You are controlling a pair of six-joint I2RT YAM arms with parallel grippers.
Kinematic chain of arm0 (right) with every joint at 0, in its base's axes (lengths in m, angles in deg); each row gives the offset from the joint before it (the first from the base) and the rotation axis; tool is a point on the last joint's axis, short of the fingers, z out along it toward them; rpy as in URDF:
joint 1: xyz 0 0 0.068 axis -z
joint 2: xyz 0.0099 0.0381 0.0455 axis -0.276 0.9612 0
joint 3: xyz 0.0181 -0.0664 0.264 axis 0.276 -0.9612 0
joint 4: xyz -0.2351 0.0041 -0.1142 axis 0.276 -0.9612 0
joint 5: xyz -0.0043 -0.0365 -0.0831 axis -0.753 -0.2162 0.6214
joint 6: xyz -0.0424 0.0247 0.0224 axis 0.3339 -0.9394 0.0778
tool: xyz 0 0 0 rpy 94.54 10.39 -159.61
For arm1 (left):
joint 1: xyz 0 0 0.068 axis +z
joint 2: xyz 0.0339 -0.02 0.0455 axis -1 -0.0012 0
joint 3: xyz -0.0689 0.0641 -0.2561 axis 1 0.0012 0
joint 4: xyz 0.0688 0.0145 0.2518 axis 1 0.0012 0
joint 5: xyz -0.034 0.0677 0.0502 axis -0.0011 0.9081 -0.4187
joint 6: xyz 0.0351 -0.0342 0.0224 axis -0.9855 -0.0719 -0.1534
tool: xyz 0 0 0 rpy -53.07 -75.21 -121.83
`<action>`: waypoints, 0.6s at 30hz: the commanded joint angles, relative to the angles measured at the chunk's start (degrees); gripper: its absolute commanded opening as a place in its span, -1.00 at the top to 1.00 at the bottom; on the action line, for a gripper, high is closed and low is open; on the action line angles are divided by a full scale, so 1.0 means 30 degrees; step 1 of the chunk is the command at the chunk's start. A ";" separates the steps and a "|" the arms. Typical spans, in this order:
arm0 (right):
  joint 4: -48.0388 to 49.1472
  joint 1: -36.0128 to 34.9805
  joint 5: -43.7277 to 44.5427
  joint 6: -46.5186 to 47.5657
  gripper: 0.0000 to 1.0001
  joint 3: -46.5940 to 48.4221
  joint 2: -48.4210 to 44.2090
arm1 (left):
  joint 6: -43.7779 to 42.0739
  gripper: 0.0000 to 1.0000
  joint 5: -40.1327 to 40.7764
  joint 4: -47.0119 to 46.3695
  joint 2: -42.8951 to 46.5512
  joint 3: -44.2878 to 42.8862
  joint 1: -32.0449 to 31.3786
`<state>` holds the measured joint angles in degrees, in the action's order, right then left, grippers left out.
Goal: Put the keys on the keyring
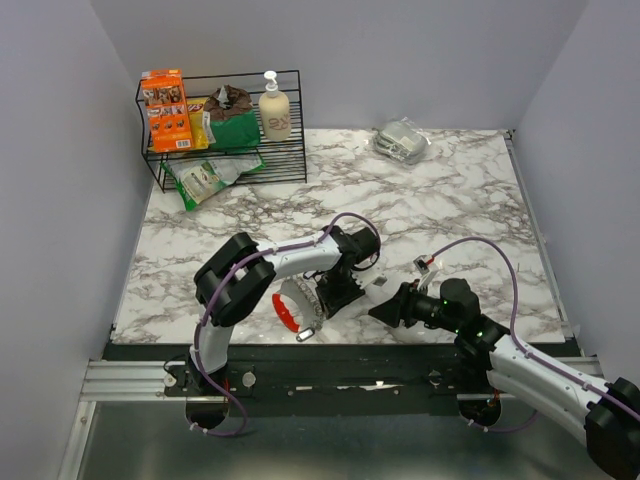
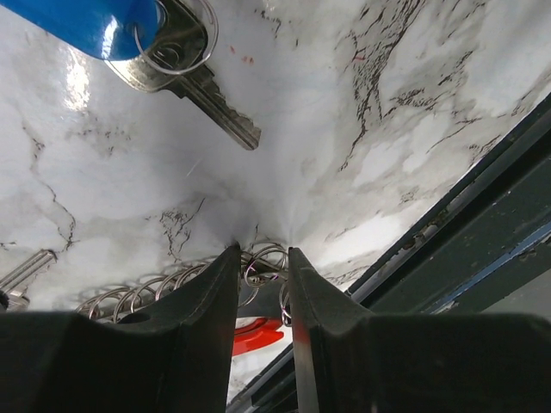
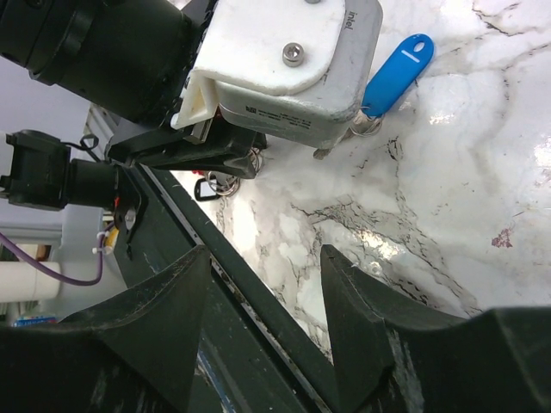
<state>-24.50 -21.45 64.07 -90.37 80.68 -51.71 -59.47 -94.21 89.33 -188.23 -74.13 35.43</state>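
My left gripper (image 2: 263, 254) is closing on a small ring of the keyring (image 2: 164, 291). The jaws are almost together and the red clip is showing just beneath them. My right gripper (image 3: 265, 254) is standing open, holding nothing and pointing toward the left wrist.

The keys (image 2: 185, 69) are lying flat on the marble at 11 o'clock in the left wrist view, apart from the chain.

Risks:
- The thin ring is sitting at my fingertips only and may slip out.
- The table edge (image 2: 430, 206) is running close at 4 o'clock, so a drop may go over.

My left wrist is overhanging the blue key (image 3: 398, 69), hindering the right gripper. The rack (image 1: 225, 130) and foil pack (image 1: 402, 140) are standing well apart, toward 12 o'clock.
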 commanded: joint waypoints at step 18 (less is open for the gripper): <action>-0.0652 0.0040 0.0414 0.0611 -0.25 -0.0334 -0.0478 | -0.0367 1.00 -0.0102 0.0957 -0.0620 -0.0727 -0.0056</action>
<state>-25.03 -21.45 64.10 -89.53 80.65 -52.06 -59.99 -93.88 91.84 -189.68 -75.48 35.43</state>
